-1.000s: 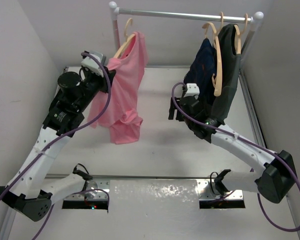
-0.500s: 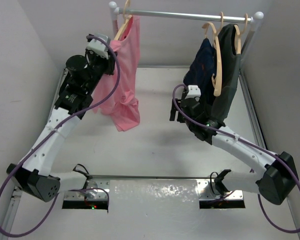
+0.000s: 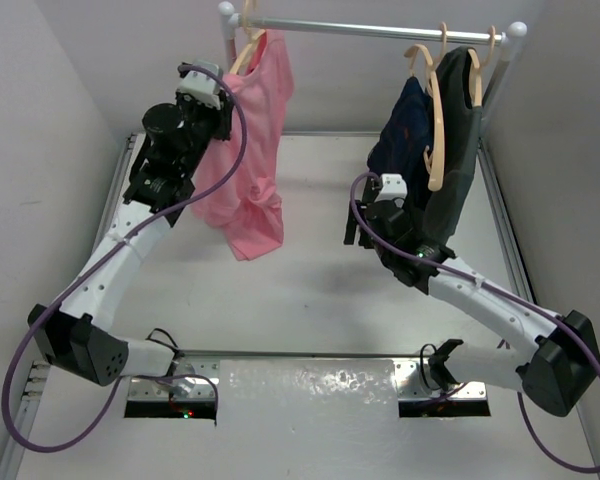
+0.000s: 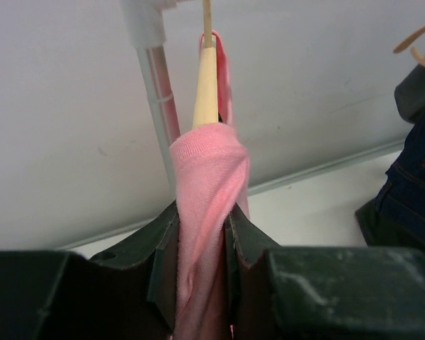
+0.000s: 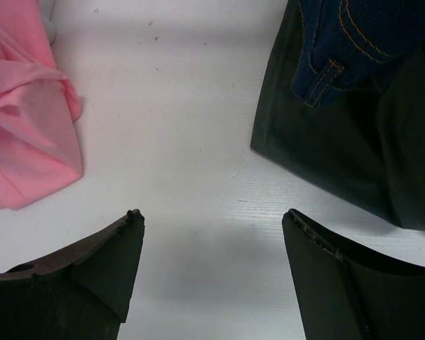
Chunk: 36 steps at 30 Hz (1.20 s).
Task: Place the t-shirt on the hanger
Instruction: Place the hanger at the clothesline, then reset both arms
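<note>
The pink t-shirt (image 3: pixel 252 150) hangs draped over the pale wooden hanger (image 3: pixel 246 52) at the left end of the rail. Whether the hook rests on the rail I cannot tell. My left gripper (image 3: pixel 218 108) is raised beside it and shut on a fold of the shirt at the shoulder. In the left wrist view the t-shirt (image 4: pixel 207 177) bunches between the jaws of the left gripper (image 4: pixel 202 221), with the hanger (image 4: pixel 206 85) rising bare above it. My right gripper (image 3: pixel 354 226) hovers open over the table; in its own view the right gripper (image 5: pixel 211 216) holds nothing, and the t-shirt's hem (image 5: pixel 28 134) shows at left.
A metal rail (image 3: pixel 380 30) spans the back on white posts (image 4: pixel 152 64). At its right end hang a navy garment (image 3: pixel 405 130) and a dark grey-green garment (image 3: pixel 458 150) on like hangers, close behind my right gripper. Walls close in both sides of the white table (image 3: pixel 320 270).
My left arm has moved the hanger and t-shirt back to the rail's left end. The right arm has barely shifted.
</note>
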Each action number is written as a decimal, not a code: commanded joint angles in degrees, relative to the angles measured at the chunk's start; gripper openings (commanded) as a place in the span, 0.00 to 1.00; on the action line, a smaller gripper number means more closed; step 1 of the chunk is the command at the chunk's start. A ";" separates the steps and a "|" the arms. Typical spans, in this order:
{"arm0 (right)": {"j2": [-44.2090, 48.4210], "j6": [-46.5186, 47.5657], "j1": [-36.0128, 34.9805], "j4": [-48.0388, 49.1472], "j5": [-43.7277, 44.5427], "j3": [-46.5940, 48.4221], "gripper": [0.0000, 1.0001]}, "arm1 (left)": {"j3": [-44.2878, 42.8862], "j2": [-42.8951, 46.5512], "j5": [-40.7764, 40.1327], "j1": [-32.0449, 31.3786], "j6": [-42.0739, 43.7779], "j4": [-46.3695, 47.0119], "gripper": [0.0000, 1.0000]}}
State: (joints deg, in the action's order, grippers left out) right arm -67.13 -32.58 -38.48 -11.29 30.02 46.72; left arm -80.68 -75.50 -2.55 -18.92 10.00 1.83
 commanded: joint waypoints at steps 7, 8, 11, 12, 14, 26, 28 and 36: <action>3.24 -0.03 -0.19 -1.19 1.88 -1.36 0.77 | 3.07 1.23 4.30 0.55 -1.83 0.64 0.00; 3.32 -0.03 -0.28 -1.28 1.88 -1.45 0.77 | 3.69 1.67 4.83 0.46 -1.56 0.64 0.00; 2.98 0.76 -0.19 -1.98 0.84 -1.28 0.78 | 7.11 4.66 9.55 0.37 -0.42 1.69 0.42; 2.63 1.02 -0.19 -2.33 0.22 -1.19 0.79 | 7.73 5.45 11.14 0.29 -0.16 1.60 0.66; 0.97 1.90 -0.19 -2.86 -1.27 -0.75 0.82 | 9.66 7.99 15.18 0.28 0.54 1.34 1.00; -7.22 4.81 0.16 -8.32 -5.42 -1.97 0.94 | 23.72 30.21 -23.05 9.48 4.70 -17.37 1.00; -7.13 4.37 0.07 -6.74 -4.01 -3.73 0.94 | 26.70 32.95 -20.93 12.56 3.10 -19.74 1.00; -7.39 4.13 0.07 -0.13 -1.13 -8.93 0.98 | 48.85 31.65 -25.75 17.07 10.99 -18.36 0.99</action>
State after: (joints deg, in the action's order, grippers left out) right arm -74.87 -27.09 -38.44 -15.42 25.56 37.32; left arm -36.34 -41.54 -24.77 -2.79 16.78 -16.58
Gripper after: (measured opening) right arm 0.973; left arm 0.990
